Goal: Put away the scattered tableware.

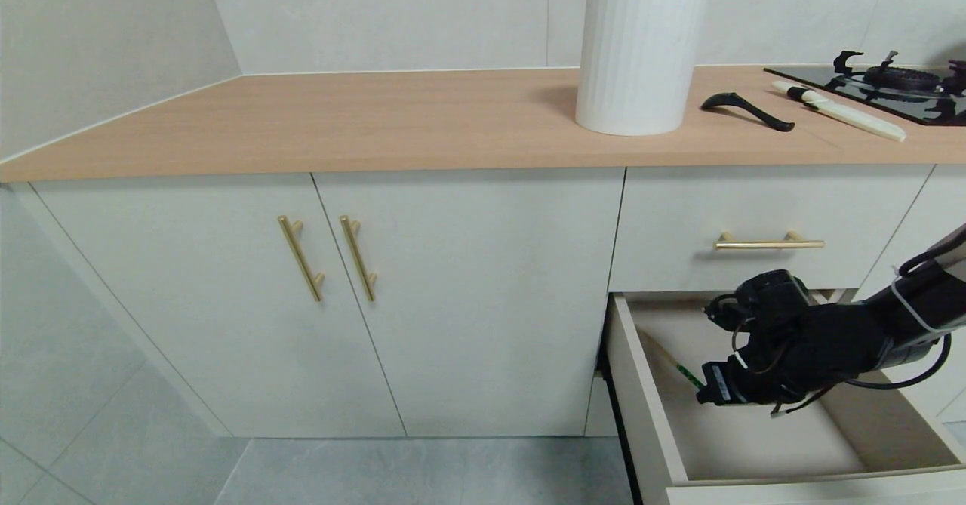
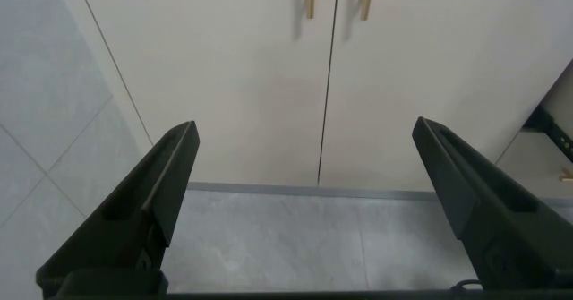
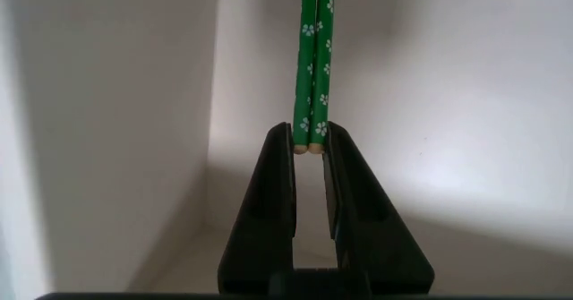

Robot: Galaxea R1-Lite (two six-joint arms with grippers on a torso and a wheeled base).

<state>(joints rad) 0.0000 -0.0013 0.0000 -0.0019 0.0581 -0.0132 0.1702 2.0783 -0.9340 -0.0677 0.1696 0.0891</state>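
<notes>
A pair of green chopsticks (image 3: pixel 312 58) with white flower print is pinched at its end by my right gripper (image 3: pixel 311 143), which is shut on it. In the head view the right gripper (image 1: pixel 709 390) sits inside the open drawer (image 1: pixel 641 392) at the lower right, with the chopsticks (image 1: pixel 677 366) slanting toward the drawer's left back corner. On the wooden counter lie a black curved utensil (image 1: pixel 746 109) and a white knife with a black band (image 1: pixel 839 111). My left gripper (image 2: pixel 304 132) is open and holds nothing, low before the cabinet doors.
A tall white ribbed cylinder (image 1: pixel 638 44) stands on the counter just left of the utensils. A black stove top (image 1: pixel 902 86) is at the far right. Two cabinet doors with gold handles (image 1: pixel 328 256) are shut. A shut drawer (image 1: pixel 766 226) sits above the open one.
</notes>
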